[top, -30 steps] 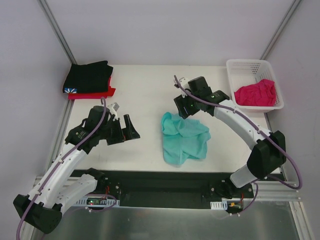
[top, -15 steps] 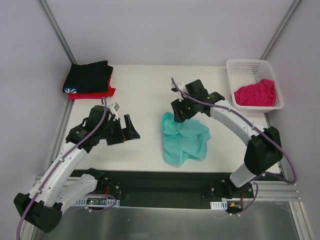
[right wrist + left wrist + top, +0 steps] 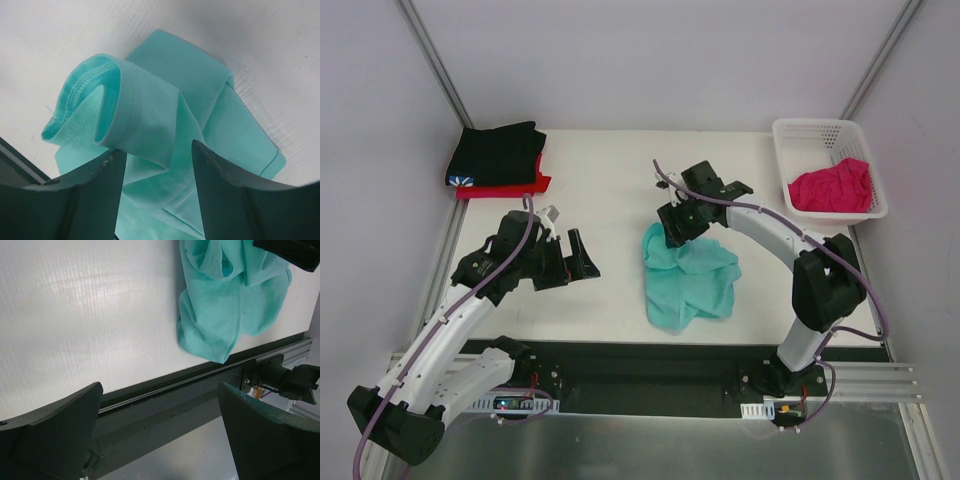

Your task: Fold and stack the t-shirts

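A crumpled teal-green t-shirt [image 3: 688,280] lies mid-table, also seen in the left wrist view [image 3: 225,305]. My right gripper [image 3: 672,228] hangs at its far left corner, open. In the right wrist view its jaws [image 3: 157,150] straddle a raised fold of the teal cloth [image 3: 150,100] without pinching it. My left gripper [image 3: 575,262] is open and empty left of the shirt, its jaws [image 3: 160,387] over the bare table top. A folded black t-shirt [image 3: 498,152] sits on a red one [image 3: 535,186] at the far left. A magenta-pink t-shirt [image 3: 832,186] lies bunched in the basket.
The white lattice basket [image 3: 790,140] stands at the far right corner. A dark rail [image 3: 165,385] runs along the table's near edge. Metal frame posts rise at both far corners.
My right gripper has moved left and down onto the teal shirt's far corner, its jaws narrowing a little. The left arm has not moved.
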`<move>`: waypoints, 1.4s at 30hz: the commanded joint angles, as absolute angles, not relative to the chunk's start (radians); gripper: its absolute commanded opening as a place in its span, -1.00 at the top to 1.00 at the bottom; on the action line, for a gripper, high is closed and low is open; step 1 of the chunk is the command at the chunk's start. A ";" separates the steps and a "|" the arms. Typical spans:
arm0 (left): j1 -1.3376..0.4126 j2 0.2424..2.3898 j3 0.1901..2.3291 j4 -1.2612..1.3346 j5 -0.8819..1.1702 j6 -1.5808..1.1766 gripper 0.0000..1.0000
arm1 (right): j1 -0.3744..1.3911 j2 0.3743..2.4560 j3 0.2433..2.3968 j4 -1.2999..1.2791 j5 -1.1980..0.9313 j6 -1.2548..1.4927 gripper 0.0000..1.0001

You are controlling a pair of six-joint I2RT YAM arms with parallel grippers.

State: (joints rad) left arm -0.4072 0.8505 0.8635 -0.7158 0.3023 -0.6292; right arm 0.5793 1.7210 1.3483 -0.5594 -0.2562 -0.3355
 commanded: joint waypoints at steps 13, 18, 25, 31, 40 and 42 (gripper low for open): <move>-0.428 0.864 0.905 -0.729 0.279 -0.626 -0.98 | 0.555 1.752 1.431 -0.566 -0.288 -0.342 0.99; -0.466 0.885 0.908 -0.721 0.258 -0.643 -0.98 | 0.554 1.720 1.497 -0.616 -0.215 -0.327 0.99; -0.744 1.014 0.949 -0.601 0.082 -0.748 -0.98 | 0.555 1.670 1.722 -0.736 -0.051 -0.360 0.99; -1.072 1.250 1.038 -0.473 -0.096 -0.899 -0.98 | 0.542 1.675 1.737 -0.770 -0.015 -0.357 0.99; -1.135 1.399 1.140 -0.598 -0.350 -0.970 -0.98 | 0.540 1.611 1.669 -0.738 -0.006 -0.333 0.99; -1.135 1.428 1.155 -0.606 -0.354 -0.948 -0.98 | 0.538 1.606 1.663 -0.739 0.033 -0.333 0.98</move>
State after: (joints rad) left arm -1.1374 1.3956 1.0958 -0.5411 -0.2489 -0.9066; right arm 0.5411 1.6798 1.6699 -0.7322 -0.0261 -0.3462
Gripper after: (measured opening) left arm 0.991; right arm 0.018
